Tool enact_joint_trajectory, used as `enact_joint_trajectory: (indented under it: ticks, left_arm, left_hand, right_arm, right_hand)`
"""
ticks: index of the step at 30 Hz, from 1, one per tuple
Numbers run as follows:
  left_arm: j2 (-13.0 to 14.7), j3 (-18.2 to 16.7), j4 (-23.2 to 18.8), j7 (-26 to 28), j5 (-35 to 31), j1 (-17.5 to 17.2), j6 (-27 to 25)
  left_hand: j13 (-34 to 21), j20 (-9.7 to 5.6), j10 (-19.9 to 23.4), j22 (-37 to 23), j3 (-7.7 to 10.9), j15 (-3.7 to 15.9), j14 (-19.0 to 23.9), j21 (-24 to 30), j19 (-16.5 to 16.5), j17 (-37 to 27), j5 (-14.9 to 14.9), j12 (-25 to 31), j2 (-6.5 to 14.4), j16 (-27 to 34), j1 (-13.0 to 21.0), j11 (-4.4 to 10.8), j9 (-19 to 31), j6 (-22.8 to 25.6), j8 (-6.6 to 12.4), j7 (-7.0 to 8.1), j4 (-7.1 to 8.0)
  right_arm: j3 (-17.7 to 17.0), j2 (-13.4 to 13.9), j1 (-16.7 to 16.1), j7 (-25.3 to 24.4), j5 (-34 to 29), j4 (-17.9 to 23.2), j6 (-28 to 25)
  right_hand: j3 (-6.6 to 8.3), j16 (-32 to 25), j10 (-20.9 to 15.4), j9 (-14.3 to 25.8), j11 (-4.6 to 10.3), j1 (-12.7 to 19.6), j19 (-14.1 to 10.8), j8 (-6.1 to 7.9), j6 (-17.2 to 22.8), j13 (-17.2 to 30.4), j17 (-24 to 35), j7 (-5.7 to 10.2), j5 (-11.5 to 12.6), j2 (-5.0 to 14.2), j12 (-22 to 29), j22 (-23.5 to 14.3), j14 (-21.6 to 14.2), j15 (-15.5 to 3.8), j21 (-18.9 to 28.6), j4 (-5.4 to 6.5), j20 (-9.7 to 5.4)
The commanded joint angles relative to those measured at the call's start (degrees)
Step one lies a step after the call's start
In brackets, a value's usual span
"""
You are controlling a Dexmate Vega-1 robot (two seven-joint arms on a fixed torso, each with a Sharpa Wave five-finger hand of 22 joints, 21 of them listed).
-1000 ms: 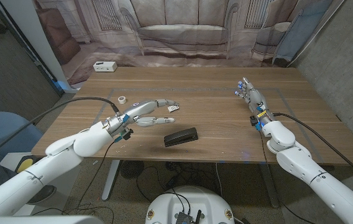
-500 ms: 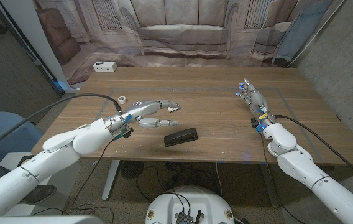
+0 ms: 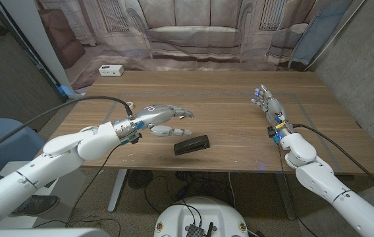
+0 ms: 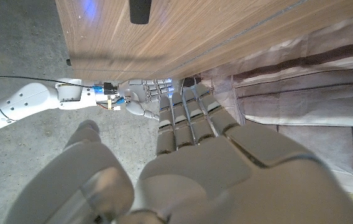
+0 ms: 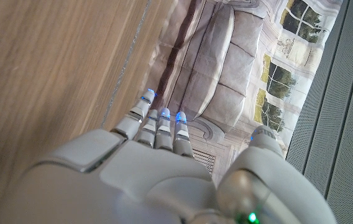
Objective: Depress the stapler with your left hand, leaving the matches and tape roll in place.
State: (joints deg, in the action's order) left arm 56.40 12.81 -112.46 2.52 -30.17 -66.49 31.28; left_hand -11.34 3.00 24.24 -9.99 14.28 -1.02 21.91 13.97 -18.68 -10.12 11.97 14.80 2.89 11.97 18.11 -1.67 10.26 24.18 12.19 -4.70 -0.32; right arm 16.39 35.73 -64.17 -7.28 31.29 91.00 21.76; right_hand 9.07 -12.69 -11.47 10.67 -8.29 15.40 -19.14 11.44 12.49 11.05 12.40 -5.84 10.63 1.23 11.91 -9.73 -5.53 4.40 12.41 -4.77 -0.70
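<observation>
The left hand (image 3: 164,120) hangs over the table (image 3: 226,99) with its fingers (image 3: 180,113) stretched out and apart, holding nothing. The black stapler (image 3: 192,144) lies just at the hand's 5 o'clock, untouched, close to the table's near edge with bare wood all round it. The tape roll (image 3: 129,105) sits at the hand's 10 o'clock, toward the left edge; the matches cannot be made out. A white box (image 3: 111,70) rests at the far left corner. Well apart at 3 o'clock, the right hand (image 3: 270,108) stands near the right edge, fingers straight, close together, and empty.
</observation>
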Motion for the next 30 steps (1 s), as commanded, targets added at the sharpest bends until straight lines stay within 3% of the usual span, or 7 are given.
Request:
enact_joint_trajectory:
  ticks: [1,30]
  left_arm:
    - [2.06,1.44,-3.10,-2.89,-1.84,1.24,-3.31]
    - [3.37,7.28,-5.62,-10.47,-1.31,6.58,-7.06]
  left_hand:
    - [-0.09,0.10,0.81,-0.24,0.44,0.05,0.75,-0.15,-0.63,-0.20,-0.23,-0.17,0.87,-0.23,0.03,0.29,0.19,0.82,-0.02,0.22,0.04]
    - [-0.12,0.01,2.57,-0.30,0.33,0.14,2.38,-0.53,-1.30,-0.27,-1.19,-0.12,1.54,-0.10,-1.27,0.33,0.20,3.05,0.11,0.39,0.62]
  right_arm:
    - [-0.32,-0.23,-0.60,0.42,0.19,-0.33,0.98]
    - [-0.86,0.09,-0.80,2.52,2.07,-1.79,1.33]
  right_hand:
    - [0.08,0.14,-0.53,0.17,0.15,0.14,-0.37,-0.06,0.35,0.26,0.07,0.20,0.19,0.44,0.08,-0.17,-0.36,0.06,-0.16,-0.45,0.03]
    - [-0.06,0.19,-0.59,0.17,-0.03,0.03,-0.43,-0.08,0.41,0.26,0.10,0.14,0.19,0.52,0.01,-0.18,-0.42,0.09,-0.39,-0.52,0.08]
